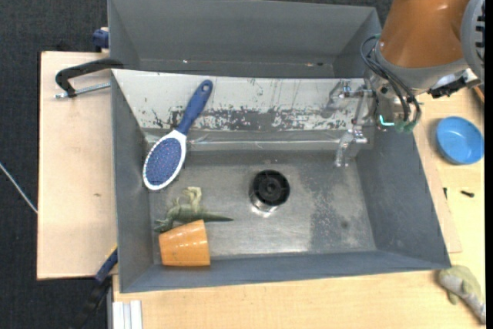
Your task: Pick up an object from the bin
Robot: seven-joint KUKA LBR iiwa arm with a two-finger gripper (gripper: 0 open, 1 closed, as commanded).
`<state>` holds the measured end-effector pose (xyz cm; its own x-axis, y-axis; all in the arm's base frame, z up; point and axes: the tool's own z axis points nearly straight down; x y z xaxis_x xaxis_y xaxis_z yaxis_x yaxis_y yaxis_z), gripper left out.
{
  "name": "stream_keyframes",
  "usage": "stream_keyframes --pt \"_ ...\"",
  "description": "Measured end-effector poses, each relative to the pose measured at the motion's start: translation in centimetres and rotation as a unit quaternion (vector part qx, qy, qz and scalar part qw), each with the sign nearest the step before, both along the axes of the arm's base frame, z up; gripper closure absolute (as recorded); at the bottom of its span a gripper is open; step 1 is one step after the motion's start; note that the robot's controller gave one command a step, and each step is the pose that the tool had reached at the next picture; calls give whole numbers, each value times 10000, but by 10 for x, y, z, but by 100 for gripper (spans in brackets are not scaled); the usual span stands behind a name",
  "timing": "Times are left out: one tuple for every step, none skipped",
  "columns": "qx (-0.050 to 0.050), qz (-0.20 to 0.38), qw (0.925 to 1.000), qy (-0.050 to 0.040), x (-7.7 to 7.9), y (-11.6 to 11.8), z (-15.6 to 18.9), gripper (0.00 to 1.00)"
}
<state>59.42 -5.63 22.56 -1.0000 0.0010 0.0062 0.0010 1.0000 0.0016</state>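
My claw (348,149) hangs inside the grey bin (400,189), close to the right back corner. It is just in front of the scratched back wall. It points down at a bare bit of the bin floor. I cannot tell if my claw is wide or narrow from here. The big orange cover (422,15) on my arm sits up above the bin's right back corner.

The thing nearest to me is a black round thing (270,187). It lies flat in the middle of the bin floor, well apart from my claw, to its left and nearer the front.

The other things are all on the left side of the bin. A hairbrush (173,141) with a blue handle and a blue and white head lies near the left wall. Its handle points up at the back wall and its head points to the front.

In the front left corner an orange cup (185,243) lies on its side. A green toy dinosaur (185,206) lies just behind the cup and touches it.

Outside the bin, past its right edge, there is a small blue bowl (458,140).
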Motion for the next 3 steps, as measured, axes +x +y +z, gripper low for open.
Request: stream_keyframes --pt "17 585 9983 1 -43 83 -89 0" --pt "2 1329 9911 -44 -32 97 -150 0" --pt "1 1329 9911 -69 -30 97 -148 100"
